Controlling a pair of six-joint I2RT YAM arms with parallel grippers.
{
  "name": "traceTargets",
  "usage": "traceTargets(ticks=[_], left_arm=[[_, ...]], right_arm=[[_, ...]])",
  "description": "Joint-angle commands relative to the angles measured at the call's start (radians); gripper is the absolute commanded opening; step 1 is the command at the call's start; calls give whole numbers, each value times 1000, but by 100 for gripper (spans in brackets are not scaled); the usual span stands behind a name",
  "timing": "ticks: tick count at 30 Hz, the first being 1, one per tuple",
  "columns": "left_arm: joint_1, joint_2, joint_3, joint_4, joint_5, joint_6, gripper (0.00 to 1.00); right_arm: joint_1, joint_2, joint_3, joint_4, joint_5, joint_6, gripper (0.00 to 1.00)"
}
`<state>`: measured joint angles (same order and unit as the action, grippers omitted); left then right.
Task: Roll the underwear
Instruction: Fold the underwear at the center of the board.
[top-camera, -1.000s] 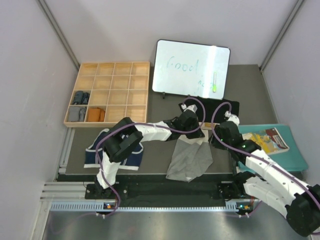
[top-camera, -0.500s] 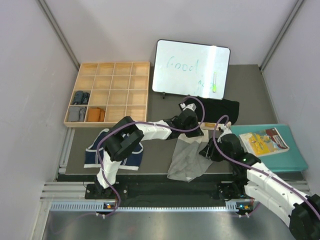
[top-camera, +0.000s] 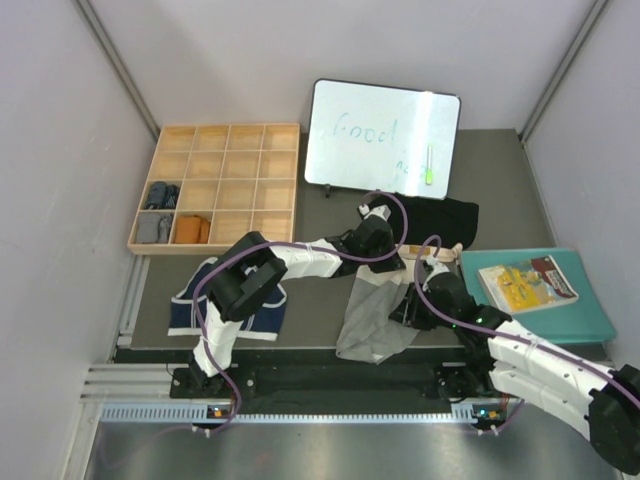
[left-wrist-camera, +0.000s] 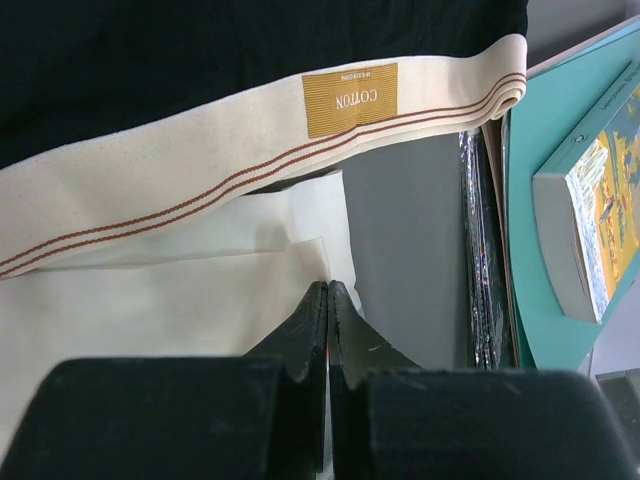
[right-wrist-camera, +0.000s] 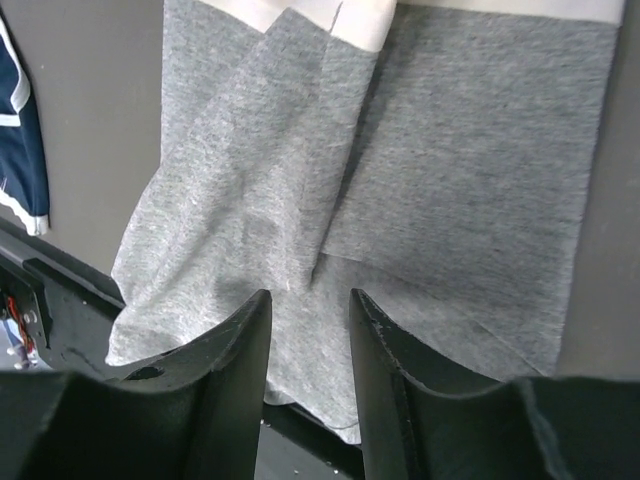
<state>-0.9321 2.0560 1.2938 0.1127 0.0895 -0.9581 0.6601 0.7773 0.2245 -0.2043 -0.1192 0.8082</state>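
Three briefs lie on the dark table (top-camera: 495, 180), and only the overhead view gives me them all at once. The navy briefs (top-camera: 185, 310) are near-left, the grey briefs (top-camera: 375, 320) are spread mid-table by the near edge, and the black briefs (top-camera: 445, 215) sit further back, below the whiteboard (top-camera: 380, 135). Overhead also shows the wooden tray (top-camera: 215, 128) far left, with small bundles in its left cells that are too tiny to make out. The teal folder (top-camera: 570, 325) sits at right with a picture book (top-camera: 525, 283) on it, both cropped in my left wrist view.

My left arm stretches far to the right and hides the grey pair's top edge from above. The left wrist camera fills that in: the black pair's beige band with its tan COTTON label (left-wrist-camera: 350, 100), and the grey pair's cream waistband (left-wrist-camera: 150, 290) beneath. My left gripper (left-wrist-camera: 328, 288) is pressed fully together, tips at a fold of that cream. It may be pinching it; I can't tell.

My right arm bends in low over the grey cloth. My right gripper (right-wrist-camera: 308, 300) is partway apart with nothing between the fingers, and a sliver of navy shows at the frame's left.
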Motion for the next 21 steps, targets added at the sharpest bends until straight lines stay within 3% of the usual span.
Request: traceTargets(ticks=[1, 21], left_arm=[[-1, -2, -8, 50, 4, 18, 0], [-1, 1, -2, 51, 9, 24, 0]], right_arm=[[33, 2, 50, 54, 33, 23, 36], [68, 120, 55, 151, 10, 34, 34]])
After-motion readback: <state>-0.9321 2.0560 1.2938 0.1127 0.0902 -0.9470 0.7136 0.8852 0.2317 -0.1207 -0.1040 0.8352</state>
